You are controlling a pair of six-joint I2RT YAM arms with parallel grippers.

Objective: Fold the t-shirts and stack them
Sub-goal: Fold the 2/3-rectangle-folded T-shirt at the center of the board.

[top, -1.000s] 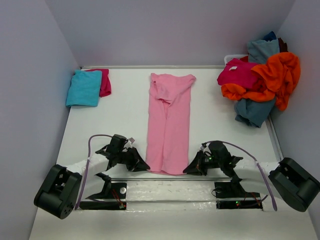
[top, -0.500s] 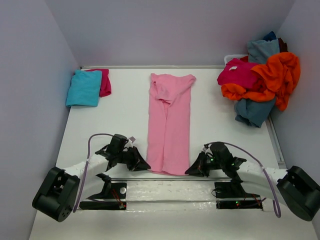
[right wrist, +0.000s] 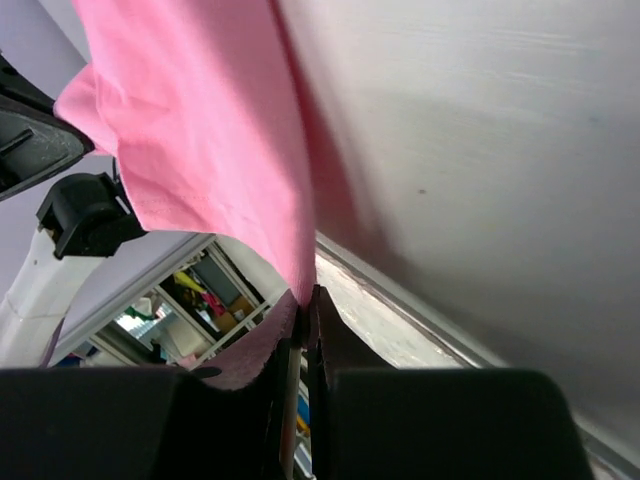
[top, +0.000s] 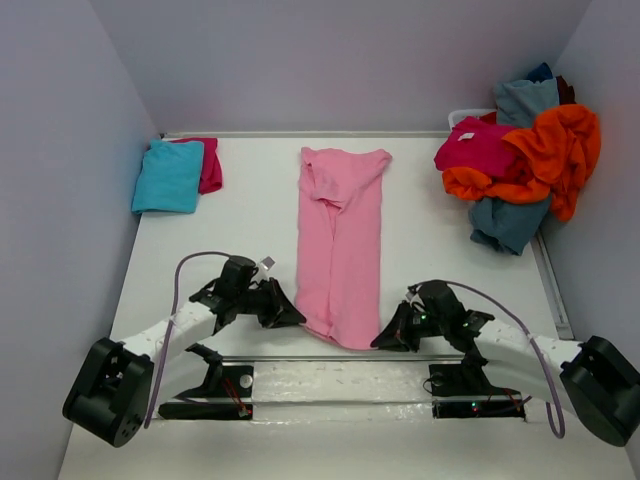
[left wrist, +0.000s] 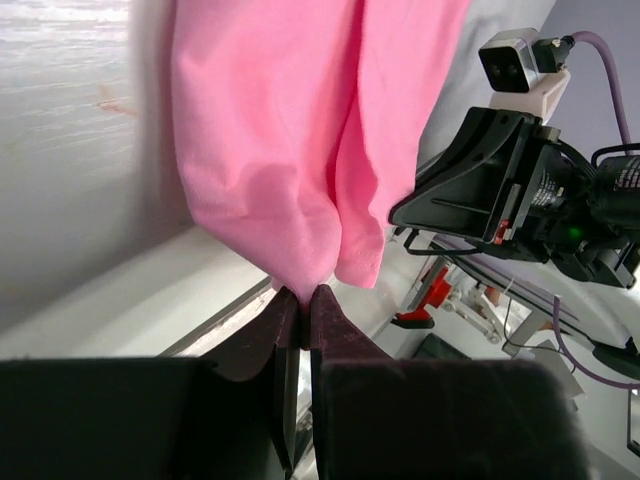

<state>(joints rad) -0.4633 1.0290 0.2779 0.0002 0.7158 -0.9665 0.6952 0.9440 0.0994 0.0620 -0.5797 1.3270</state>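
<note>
A light pink t-shirt (top: pixel 338 240) lies folded into a long strip down the middle of the table, its collar end far from me. My left gripper (top: pixel 297 319) is shut on the strip's near left corner, and my right gripper (top: pixel 378 340) is shut on its near right corner. The near hem is lifted a little off the table between them. In the left wrist view the pink cloth (left wrist: pixel 300 150) hangs pinched at the fingertips of my left gripper (left wrist: pixel 298 293). The right wrist view shows my right gripper (right wrist: pixel 307 294) pinching the pink hem (right wrist: pixel 200 150) the same way.
A folded turquoise shirt (top: pixel 170 176) lies on a magenta one (top: pixel 210 165) at the far left. A heap of orange (top: pixel 560 150), magenta (top: pixel 478 148) and grey-blue (top: pixel 510 222) shirts sits at the far right by the wall. A metal rail (top: pixel 340 358) runs along the near edge.
My left gripper has moved slightly up and away from the near edge with the pink shirt's near left corner; the right one has barely moved. The hem has lifted and bunched a little.
</note>
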